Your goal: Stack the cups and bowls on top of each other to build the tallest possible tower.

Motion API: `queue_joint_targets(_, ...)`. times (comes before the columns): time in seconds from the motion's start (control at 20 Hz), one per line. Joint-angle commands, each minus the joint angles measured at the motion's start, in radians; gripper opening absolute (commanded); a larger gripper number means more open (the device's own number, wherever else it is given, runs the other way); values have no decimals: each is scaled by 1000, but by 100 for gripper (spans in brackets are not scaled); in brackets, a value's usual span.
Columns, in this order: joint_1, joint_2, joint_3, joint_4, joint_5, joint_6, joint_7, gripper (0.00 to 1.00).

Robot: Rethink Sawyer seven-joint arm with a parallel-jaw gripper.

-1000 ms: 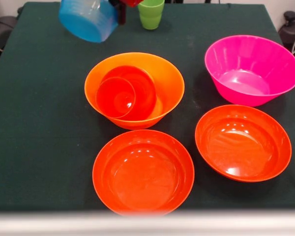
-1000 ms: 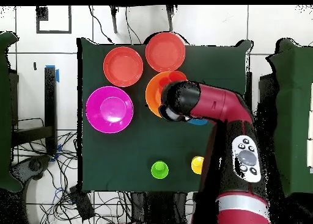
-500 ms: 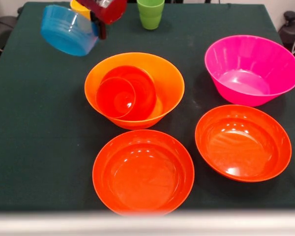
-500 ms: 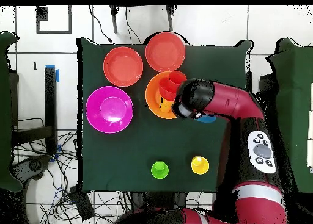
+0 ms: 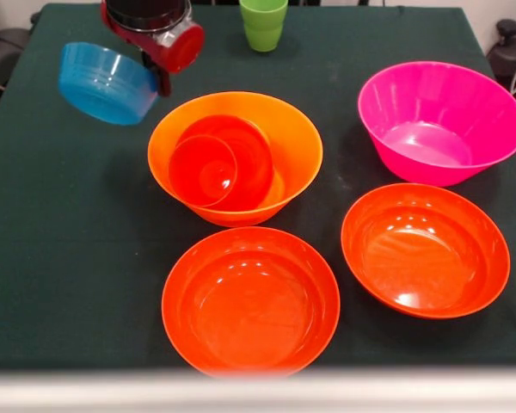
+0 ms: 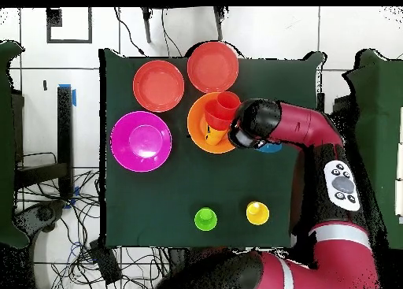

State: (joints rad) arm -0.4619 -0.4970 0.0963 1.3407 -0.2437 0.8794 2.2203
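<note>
The tool is hanging over the far side of the surface, pinching the rim of the blue bowl so that the bowl is riding tilted in the air, clear of the cloth. Half a second ago the bowl was sitting higher and a little farther back; a second ago it was almost at the frame's top edge, close to the green cup. So the arm is bringing its load down and to the left, and the orange bowl is lying just beside the tool.

Inside that orange bowl, a small red bowl is resting with a red cup lying on its side within it, mouth facing the camera. That nest is the only tower begun so far, and it is looking low and untidy. The blue bowl is not heading there now, and the tipped cup might give it a poor seat.

Outward again, two wide red bowls are sitting open and empty on the near side, well apart from the tool, and the pink bowl is standing alone beyond them. In the overhead view the yellow cup is standing near the green one, both untouched. Most of the stacking is remaining to be done.
</note>
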Motion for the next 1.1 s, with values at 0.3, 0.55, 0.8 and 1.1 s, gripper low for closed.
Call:
queue_joint_targets(0.3,-30,82,147,-134,-127,83,-385,0)
queue_joint_targets(0.55,-54,102,156,-159,-159,87,-443,0)
queue_joint_targets(0.8,-75,143,171,-200,-174,74,-496,0)
queue_joint_targets(1.1,-96,214,196,-297,-190,77,-567,0)
